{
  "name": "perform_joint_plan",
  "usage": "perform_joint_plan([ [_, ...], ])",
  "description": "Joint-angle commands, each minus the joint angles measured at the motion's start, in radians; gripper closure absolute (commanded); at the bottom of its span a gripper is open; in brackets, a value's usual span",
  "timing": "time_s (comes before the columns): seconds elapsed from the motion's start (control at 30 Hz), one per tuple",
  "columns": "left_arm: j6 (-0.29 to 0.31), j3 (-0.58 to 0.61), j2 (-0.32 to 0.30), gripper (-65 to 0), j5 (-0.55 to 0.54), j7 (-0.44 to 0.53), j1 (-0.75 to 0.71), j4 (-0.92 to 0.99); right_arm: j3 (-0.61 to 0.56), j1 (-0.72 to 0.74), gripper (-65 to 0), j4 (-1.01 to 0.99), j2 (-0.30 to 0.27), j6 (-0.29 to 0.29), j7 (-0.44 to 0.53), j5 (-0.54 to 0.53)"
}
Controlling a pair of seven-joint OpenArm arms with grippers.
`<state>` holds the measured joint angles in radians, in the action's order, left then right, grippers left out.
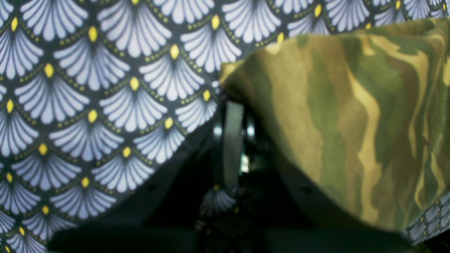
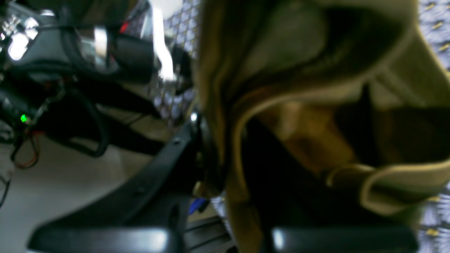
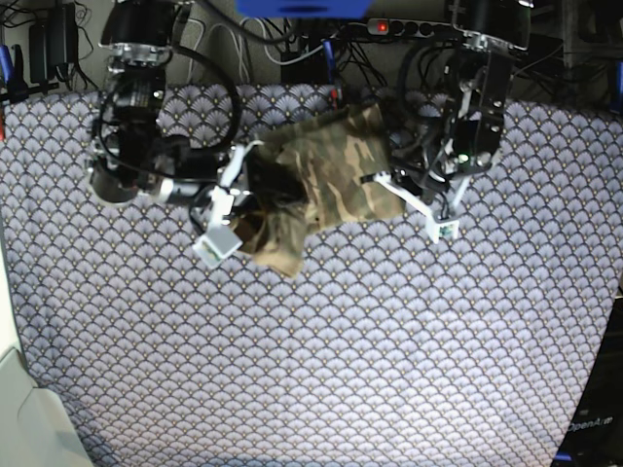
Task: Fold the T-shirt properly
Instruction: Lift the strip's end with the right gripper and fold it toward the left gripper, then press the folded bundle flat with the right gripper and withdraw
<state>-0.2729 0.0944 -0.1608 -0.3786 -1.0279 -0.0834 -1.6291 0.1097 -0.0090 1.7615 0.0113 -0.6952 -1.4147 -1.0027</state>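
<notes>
Mid-fold: T-shirt (image 3: 331, 180) bunched at far desk (image 3: 321, 370) edge. Right hand (image 3: 255, 185) and left hand (image 3: 394, 187) each pinching fabric. Next: likely lift, spread flat.

A purple scale-patterned tablecloth (image 3: 321, 350) covers the table, spreading out below both end effectors; a pale floor (image 3: 24, 418) shows past its corner; behind them, a power strip (image 3: 409, 27) and tangled cables (image 3: 292, 58).
</notes>
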Motion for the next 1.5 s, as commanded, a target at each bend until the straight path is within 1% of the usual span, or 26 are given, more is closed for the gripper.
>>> perform_joint_plan([
  [0.0,0.005,0.0,-0.001,-0.5,-0.009,0.004,0.01,-0.021,-0.006,0.019,0.0,0.002,-0.009,-0.003,0.036,-0.029],
  [0.23,0.005,0.0,-0.001,-0.5,-0.009,0.004,-0.006,-0.023,-0.11,0.083,0.0,-0.147,-0.032,-0.003,0.102,-0.029],
  [0.5,0.005,-0.008,-0.009,-0.5,-0.009,0.007,-0.025,-0.023,-0.146,0.088,-0.2,-0.237,-0.027,-0.003,0.117,-0.029],
  [0.6,0.005,-0.006,-0.015,-0.5,-0.01,0.008,-0.025,-0.023,-0.146,0.088,-5.0,-0.265,-0.021,-0.003,0.117,-0.029],
  [0.73,0.005,-0.006,-0.015,-0.5,-0.01,0.007,-0.02,-0.024,-0.146,0.09,-14.8,-0.286,-0.004,-0.003,0.117,-0.029],
  [0.83,0.005,-0.003,-0.015,-0.5,-0.01,0.008,-0.019,-0.024,-0.158,0.09,-20.6,-0.288,0.013,-0.003,0.117,-0.029],
  [1.0,0.005,-0.003,-0.013,-0.5,-0.01,0.005,-0.019,-0.024,-0.166,0.114,-25.9,-0.294,0.039,-0.003,0.108,-0.029],
  [1.13,0.005,-0.003,-0.013,-0.5,-0.01,0.005,-0.022,-0.024,-0.242,0.128,-30.4,-0.292,0.036,-0.003,0.107,-0.031],
  [1.27,0.005,-0.006,-0.016,-0.5,-0.01,0.008,-0.022,-0.024,-0.291,0.122,-35.4,-0.282,0.036,-0.003,0.107,-0.034],
  [1.33,0.005,-0.006,-0.018,-0.5,-0.01,0.008,-0.023,-0.024,-0.322,0.117,-37.1,-0.229,0.034,-0.003,0.107,-0.034],
  [1.4,0.005,-0.006,-0.021,-0.5,-0.01,0.01,-0.025,-0.024,-0.362,0.117,-37.5,-0.156,0.031,-0.003,0.108,-0.034],
  [1.47,0.005,-0.008,-0.021,-0.5,-0.01,0.005,-0.025,-0.024,-0.377,0.126,-37.5,-0.104,0.031,-0.003,0.108,-0.034],
])
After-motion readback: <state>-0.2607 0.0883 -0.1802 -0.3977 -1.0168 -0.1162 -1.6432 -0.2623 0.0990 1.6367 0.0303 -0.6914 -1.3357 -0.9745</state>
